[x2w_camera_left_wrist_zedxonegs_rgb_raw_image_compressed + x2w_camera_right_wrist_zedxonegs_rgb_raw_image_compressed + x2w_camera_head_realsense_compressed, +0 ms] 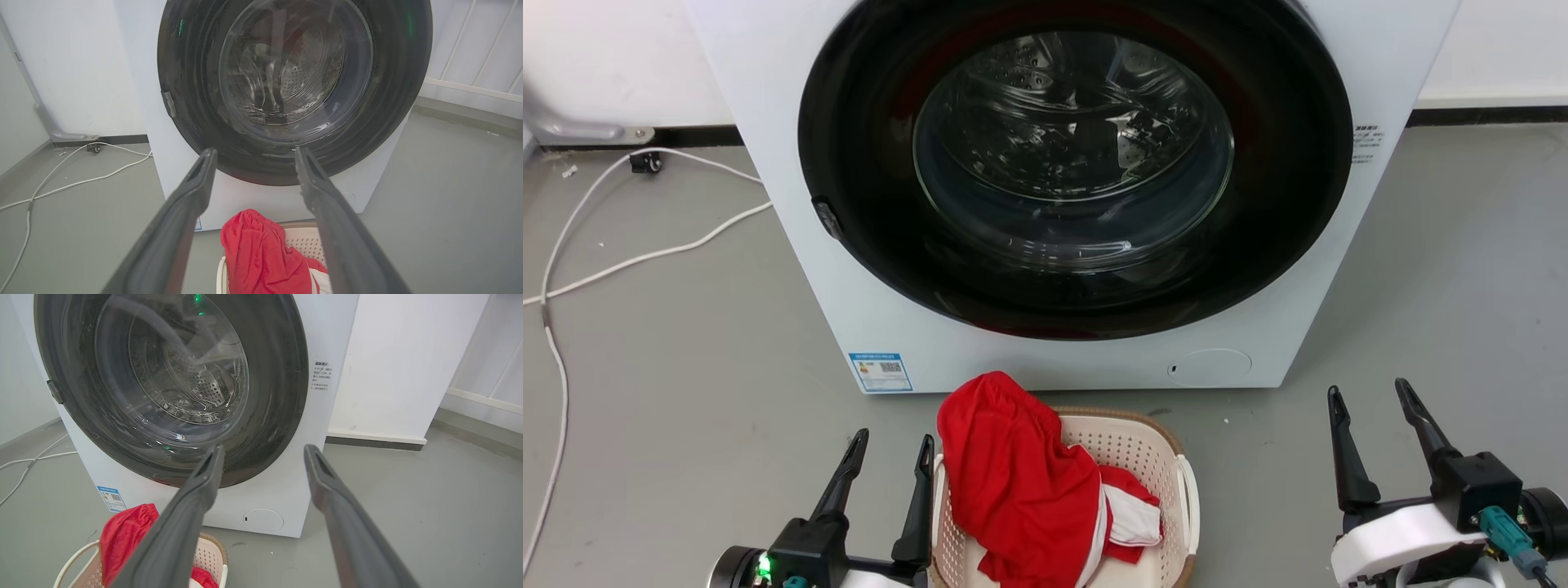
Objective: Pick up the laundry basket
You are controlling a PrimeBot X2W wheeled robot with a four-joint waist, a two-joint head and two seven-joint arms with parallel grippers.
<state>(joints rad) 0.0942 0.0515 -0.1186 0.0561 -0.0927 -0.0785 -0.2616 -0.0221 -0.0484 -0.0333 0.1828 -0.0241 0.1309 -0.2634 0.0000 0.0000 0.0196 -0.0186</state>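
Observation:
The laundry basket (1152, 457) is a small cream perforated tub with a brown rim and white loop handles. It stands on the floor in front of the washing machine, bottom centre of the head view. Red and white clothes (1021, 482) are heaped in it and spill over its left rim. My left gripper (892, 451) is open just left of the basket, its right finger close beside the left handle. Well to the right of the basket my right gripper (1368, 390) is open with nothing in it. The basket (304, 243) also sits between the left fingers, and low at left in the right wrist view (210, 555).
A white front-loading washing machine (1078, 188) with a shut dark round door stands right behind the basket. White cables (629, 261) run across the grey floor at left. A white wall (400, 363) stands right of the machine, with bare floor before it.

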